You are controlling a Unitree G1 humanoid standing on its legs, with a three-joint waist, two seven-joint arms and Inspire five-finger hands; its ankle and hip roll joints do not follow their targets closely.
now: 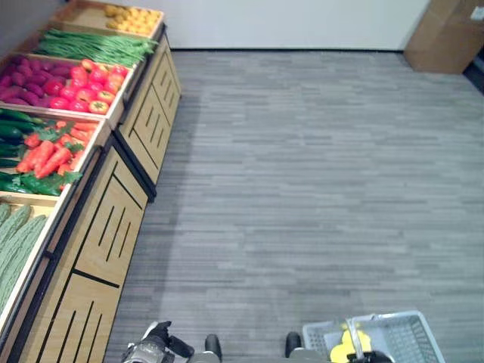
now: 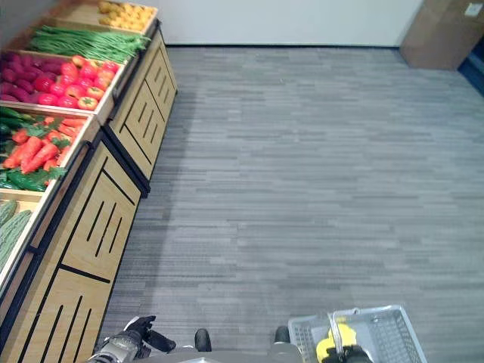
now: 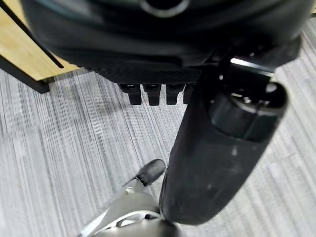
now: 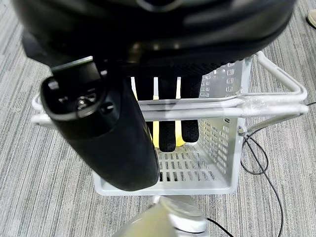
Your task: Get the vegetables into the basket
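Observation:
A wooden produce stand (image 1: pixel 113 219) runs along the left, its crates holding green beans (image 1: pixel 91 47), red tomatoes (image 1: pixel 87 87), purple vegetables (image 1: pixel 23 79), carrots (image 1: pixel 49 155), cucumbers (image 1: pixel 15 128) and bumpy green gourds (image 1: pixel 15 242). A grey plastic basket (image 1: pixel 401 333) hangs at the lower right with a yellow vegetable (image 4: pixel 157 133) inside. My right hand (image 4: pixel 168 113) is curled round the basket's handles (image 4: pixel 266 106). Low at the left, near the stand's base, my left hand (image 1: pixel 155 348) hangs with relaxed fingers (image 3: pixel 148 94), holding nothing.
Grey carpet (image 1: pixel 302 174) stretches from the stand to the white back wall. A cardboard box (image 1: pixel 446 34) stands in the far right corner. The farthest crate holds yellow produce (image 1: pixel 132 19).

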